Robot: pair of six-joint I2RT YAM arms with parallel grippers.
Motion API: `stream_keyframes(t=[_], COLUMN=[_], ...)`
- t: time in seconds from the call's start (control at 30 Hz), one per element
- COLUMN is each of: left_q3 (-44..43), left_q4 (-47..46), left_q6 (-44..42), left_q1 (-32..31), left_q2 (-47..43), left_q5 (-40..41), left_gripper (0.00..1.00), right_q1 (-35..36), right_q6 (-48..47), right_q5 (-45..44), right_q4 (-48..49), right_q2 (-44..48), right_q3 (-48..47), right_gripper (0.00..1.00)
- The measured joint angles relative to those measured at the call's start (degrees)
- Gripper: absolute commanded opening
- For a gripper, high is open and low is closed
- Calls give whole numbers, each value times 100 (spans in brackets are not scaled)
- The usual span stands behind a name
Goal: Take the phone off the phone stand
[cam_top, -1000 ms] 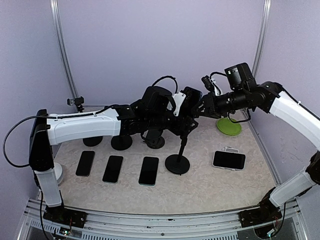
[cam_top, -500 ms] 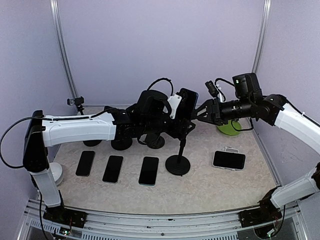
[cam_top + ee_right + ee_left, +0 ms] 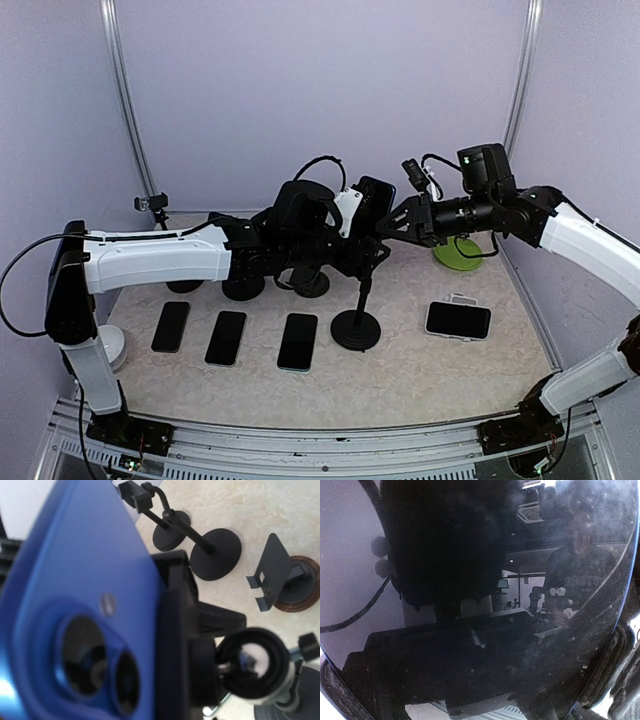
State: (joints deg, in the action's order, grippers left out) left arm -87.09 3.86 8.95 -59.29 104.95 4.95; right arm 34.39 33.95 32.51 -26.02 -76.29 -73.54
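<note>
Flanking the clamped blue rectangular phone (image 3: 80, 570), left gripper (image 3: 362, 213) and right gripper (image 3: 398, 225), closure untellable, are risking tipping its black pole stand (image 3: 355, 328) by tugging.

The left arm (image 3: 160, 255) is stretched level toward the phone (image 3: 377, 200). The left pincer (image 3: 352, 214) sits hard against the phone's left side; jaw state not discernible. The right arm (image 3: 590, 232) has its forearm sloping up to the wrist. The right pincer (image 3: 395, 225) is close at the phone's right side; jaw state and contact not discernible.
</note>
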Motion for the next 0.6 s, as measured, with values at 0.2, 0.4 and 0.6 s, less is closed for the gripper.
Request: stream_keyframes(t=[0.2,0.4,0.6], left_q3=[0,4,195], left_q4=[2,0,-173], left_q6=[4,116,144], left_q1=[7,68,151], left_q2=[0,0,-101], left_q5=[7,-63,-306], left_gripper=[38,36,34], right_q1=[-2,0,46], right_q6=[-136,-452,-623], right_q5=[-20,-131,-175], right_q4=[-4,9,7], right_q2=[0,2,2], right_q3=[2,2,0], right_gripper=[23,6,0])
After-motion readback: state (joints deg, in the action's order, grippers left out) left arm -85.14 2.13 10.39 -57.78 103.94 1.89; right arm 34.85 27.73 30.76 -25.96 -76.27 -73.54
